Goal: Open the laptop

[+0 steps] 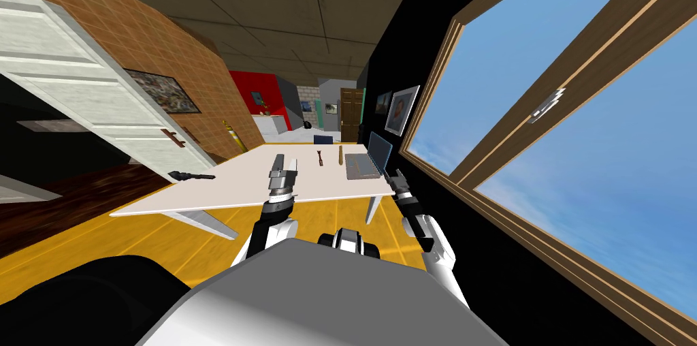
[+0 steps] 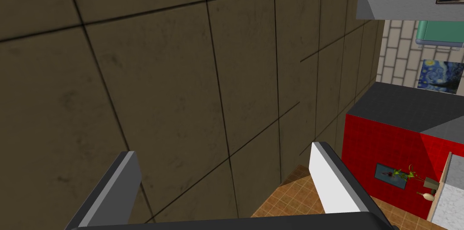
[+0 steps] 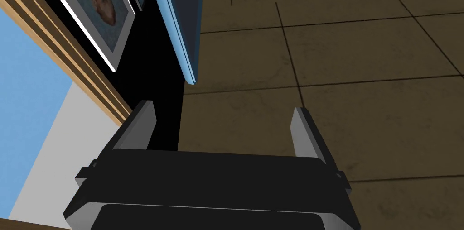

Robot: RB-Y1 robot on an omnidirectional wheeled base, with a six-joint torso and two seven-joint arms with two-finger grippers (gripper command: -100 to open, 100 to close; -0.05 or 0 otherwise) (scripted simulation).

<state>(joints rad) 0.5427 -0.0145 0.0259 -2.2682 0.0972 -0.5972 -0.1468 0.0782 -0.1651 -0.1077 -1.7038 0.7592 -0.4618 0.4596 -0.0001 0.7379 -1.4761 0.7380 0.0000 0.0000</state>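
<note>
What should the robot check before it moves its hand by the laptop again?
1. Laptop lid up: ok. The lid stands up from the laptop on the white table.
2. Right gripper open: ok. Its fingers are apart, with nothing between them.
3. Right gripper on the lid: not ok. The lid's edge lies beyond the fingertips, nearer one finger, untouched.
4. Left gripper out of the way: ok. It is open, over the table's middle, away from the laptop.
5. Brown stick: ok. It lies beside the laptop, apart from both grippers.
6. Lid opened far enough: cannot tell.
</note>
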